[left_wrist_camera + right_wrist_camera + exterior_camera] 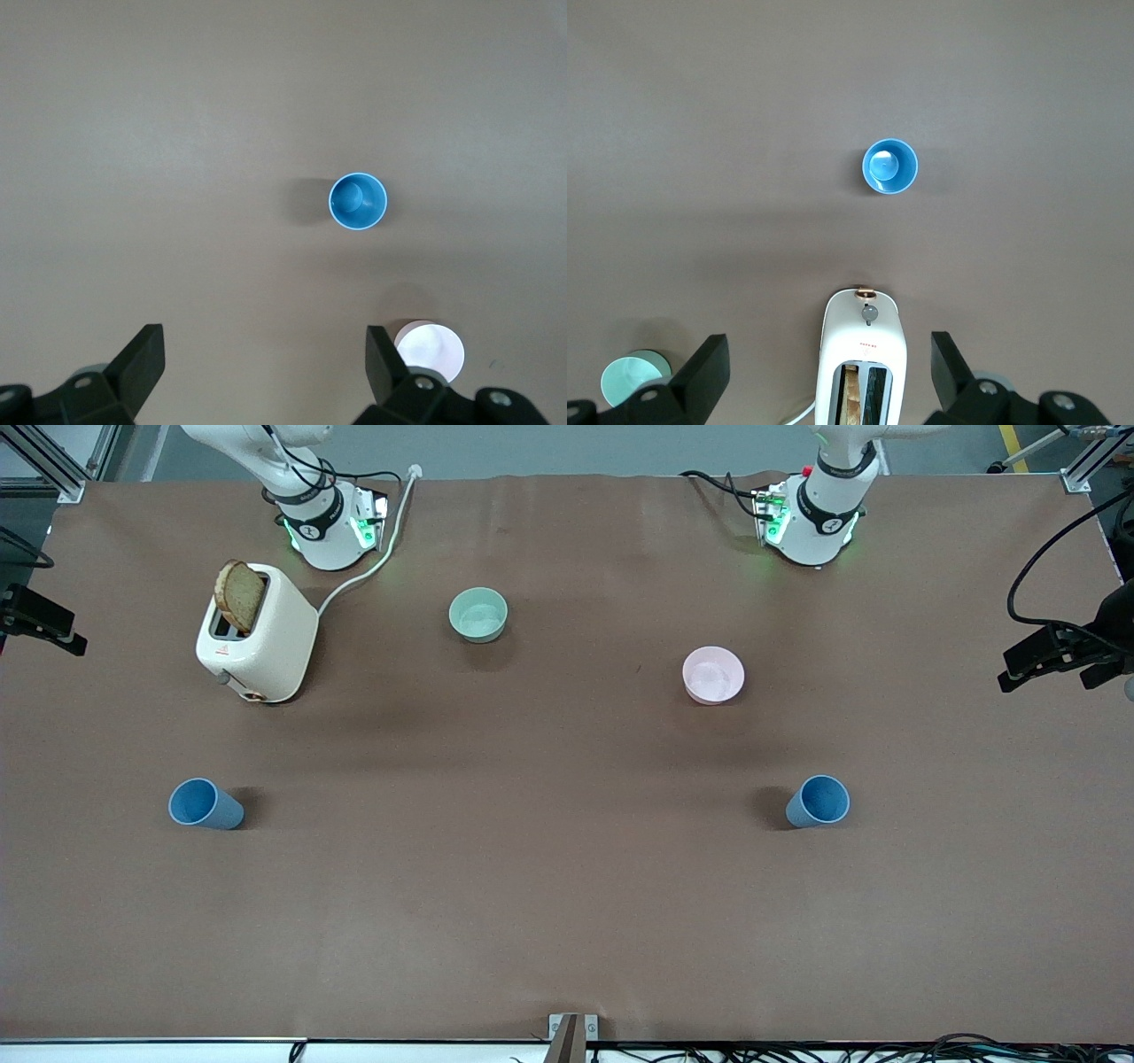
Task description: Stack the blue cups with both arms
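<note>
Table (567,921): a brown surface carried every item; both arm bases stood along its edge farthest from the front camera.

Blue cup, left arm's end (817,802) (358,201): stood upright with its mouth up, nearer to the front camera than the pink bowl, nothing touching it.

Blue cup, right arm's end (205,804) (890,166): stood upright with its mouth up, nearer to the front camera than the toaster, well apart from the other cup. The two cups were unstacked.

Left gripper (266,359): hung high over the table above the pink bowl and the nearby cup; its fingers (142,359) were spread wide with nothing between them.

Right gripper (830,367): hung high over the toaster; its fingers (707,367) were spread wide and gripped nothing.

Pink bowl (713,675) (431,350): sat mouth up, toward the left arm's end.

Mint-green bowl (478,615) (631,376): sat mouth up, between the toaster and the pink bowl.

Toaster (257,634) (864,359): white, in front of the right arm's base, cord trailing toward that base.

Bread slice (240,596): stood in one toaster slot, protruding above the top.
</note>
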You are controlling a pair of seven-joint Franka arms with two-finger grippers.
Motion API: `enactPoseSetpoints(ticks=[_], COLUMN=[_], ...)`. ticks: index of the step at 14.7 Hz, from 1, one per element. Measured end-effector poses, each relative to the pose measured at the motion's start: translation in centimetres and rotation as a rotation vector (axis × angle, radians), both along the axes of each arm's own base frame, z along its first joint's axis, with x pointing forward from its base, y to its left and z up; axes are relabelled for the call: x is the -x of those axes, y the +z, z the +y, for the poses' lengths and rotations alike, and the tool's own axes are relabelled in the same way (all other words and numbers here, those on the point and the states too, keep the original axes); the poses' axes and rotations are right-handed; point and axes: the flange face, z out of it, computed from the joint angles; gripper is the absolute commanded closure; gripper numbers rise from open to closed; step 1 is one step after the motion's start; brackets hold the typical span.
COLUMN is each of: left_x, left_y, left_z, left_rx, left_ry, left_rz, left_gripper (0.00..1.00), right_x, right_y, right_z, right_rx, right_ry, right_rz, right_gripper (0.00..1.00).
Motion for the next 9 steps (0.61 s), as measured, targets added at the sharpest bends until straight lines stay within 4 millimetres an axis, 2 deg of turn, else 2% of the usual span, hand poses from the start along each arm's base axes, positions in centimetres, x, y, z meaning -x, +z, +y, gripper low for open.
enactPoseSetpoints(ticks=[9], left_x=[0.0], left_y=[0.0], left_z=[-0.4], left_rx=[0.0], left_ry=[-0.007], left_rz=[0.0], left_gripper=[0.0], right_x=[0.01], right_y=[-0.01], right_z=[-0.13], right_rx=[0.0], right_ry=[-0.002], right_rz=[0.0], right_gripper=[0.0])
